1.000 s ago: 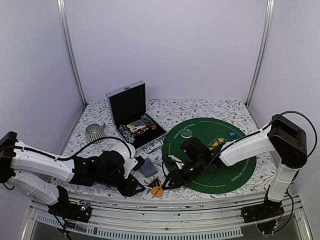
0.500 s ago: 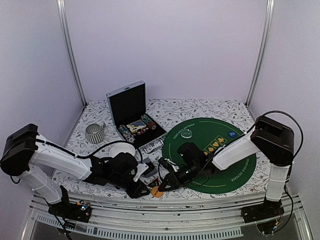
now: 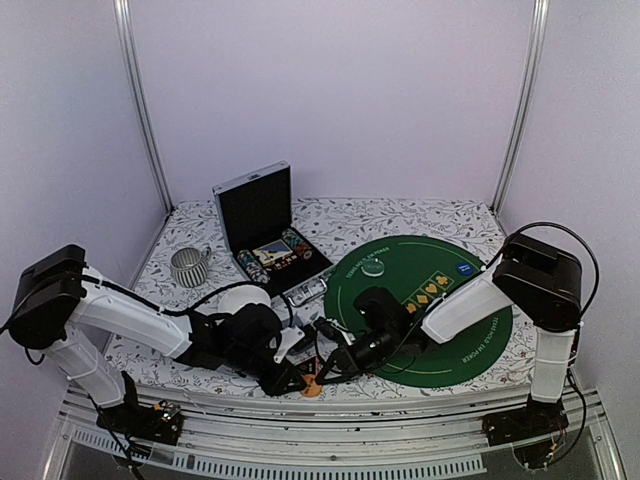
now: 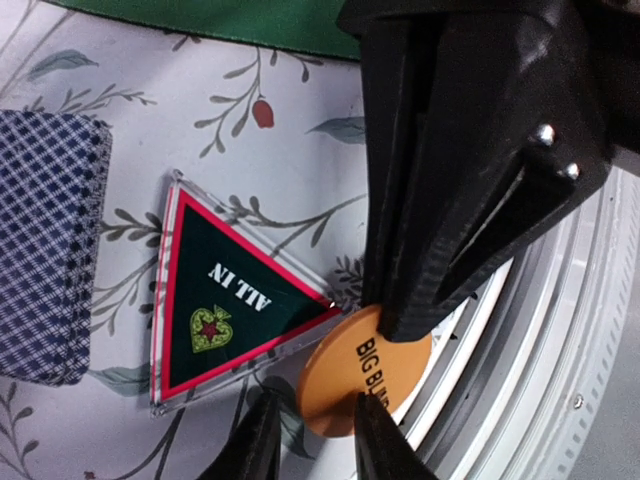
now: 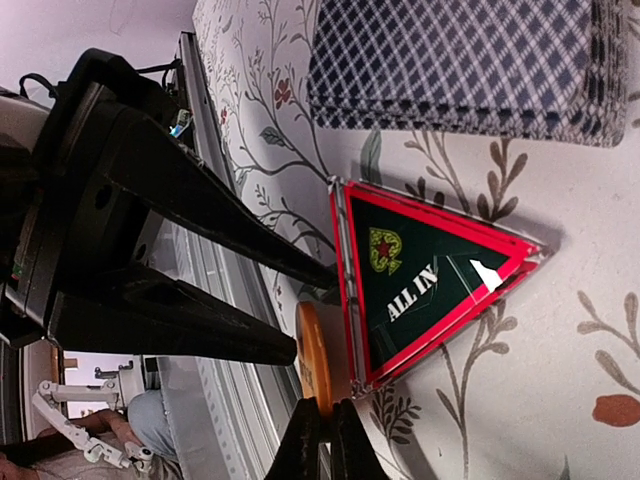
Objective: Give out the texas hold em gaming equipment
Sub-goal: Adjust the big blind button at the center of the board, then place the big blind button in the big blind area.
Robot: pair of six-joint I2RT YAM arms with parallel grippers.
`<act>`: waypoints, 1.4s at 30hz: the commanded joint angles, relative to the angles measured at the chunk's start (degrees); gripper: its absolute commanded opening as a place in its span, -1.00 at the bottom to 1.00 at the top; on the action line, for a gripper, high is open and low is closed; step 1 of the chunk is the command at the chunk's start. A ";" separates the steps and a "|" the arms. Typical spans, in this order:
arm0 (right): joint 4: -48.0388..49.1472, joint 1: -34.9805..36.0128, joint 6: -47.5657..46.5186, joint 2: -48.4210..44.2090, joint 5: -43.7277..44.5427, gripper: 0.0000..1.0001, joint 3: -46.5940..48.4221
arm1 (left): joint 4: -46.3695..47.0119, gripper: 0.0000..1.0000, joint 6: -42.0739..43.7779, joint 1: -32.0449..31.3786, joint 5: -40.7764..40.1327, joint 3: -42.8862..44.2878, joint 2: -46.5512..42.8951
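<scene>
An orange marker disc (image 4: 345,390) printed BIG BLIND lies at the table's front edge, beside a black red-edged ALL IN triangle (image 4: 225,300). My right gripper (image 5: 322,440) is shut on the disc's (image 5: 318,365) rim, and the disc stands tilted on edge against the triangle (image 5: 420,270). My left gripper (image 4: 315,440) is open a little. One of its fingers overlaps the disc, the other stands over the tablecloth. A stack of checked-back playing cards (image 4: 45,250) lies just behind. From above, both grippers meet over the disc (image 3: 313,388).
An open black case (image 3: 262,215) with poker chips stands at the back. A grey ribbed mug (image 3: 188,265) and a white bowl (image 3: 243,297) sit at the left. The round green mat (image 3: 440,330) carries a white disc (image 3: 373,267) and a blue disc (image 3: 463,270). The metal front rail (image 4: 560,380) runs close by.
Both arms came in and down to the orange disc. The right gripper closed on its rim and tipped it up. The left gripper's fingers narrowed.
</scene>
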 commanded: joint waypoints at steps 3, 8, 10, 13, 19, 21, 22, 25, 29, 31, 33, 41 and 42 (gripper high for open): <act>-0.49 -0.26 -0.43 -5.08 -2.59 -0.95 -1.97 | -1.53 -0.34 0.91 -0.22 0.11 -1.41 -6.43; -3.94 -3.30 1.55 -12.54 -5.39 -0.95 -4.25 | -7.10 -0.04 5.29 -0.23 -0.03 2.34 -16.71; -7.25 -5.46 1.87 -16.95 -5.18 -0.95 -6.03 | -9.42 0.14 7.41 0.14 -0.94 4.34 -18.81; -18.44 -10.60 1.80 -24.62 -2.80 -0.95 -9.04 | -15.10 0.20 10.08 2.08 -0.31 8.60 -18.80; -38.53 -26.54 2.45 -46.50 3.82 -0.95 -19.12 | -20.67 0.25 10.93 6.61 1.70 12.56 -18.84; -43.13 -32.63 2.95 -53.39 5.56 -0.95 -22.24 | -21.49 0.27 11.47 7.99 2.09 12.95 -19.91; -45.28 -35.80 3.04 -56.37 6.48 -0.96 -23.45 | -22.14 0.28 11.75 8.77 2.28 13.32 -20.37; -48.86 -44.96 2.58 -61.19 8.82 -0.96 -27.41 | -23.88 0.32 13.26 10.95 2.60 14.54 -21.96; -48.89 -51.99 2.36 -60.00 12.19 -0.96 -31.25 | -25.29 0.37 15.34 12.68 2.83 15.66 -23.47; -49.19 -53.29 2.08 -59.29 14.30 -0.96 -31.42 | -26.63 0.38 15.86 13.23 2.09 16.30 -24.01; -49.28 -53.99 2.58 -59.18 16.39 -0.96 -31.30 | -26.48 0.39 16.01 13.65 1.61 16.18 -25.04; -52.31 -56.24 3.18 -59.94 23.62 0.04 -28.18 | -24.91 0.43 15.63 14.32 0.51 15.55 -26.73; -53.05 -56.22 3.42 -60.69 24.92 0.16 -27.24 | -25.11 0.44 15.86 14.42 0.51 15.65 -26.63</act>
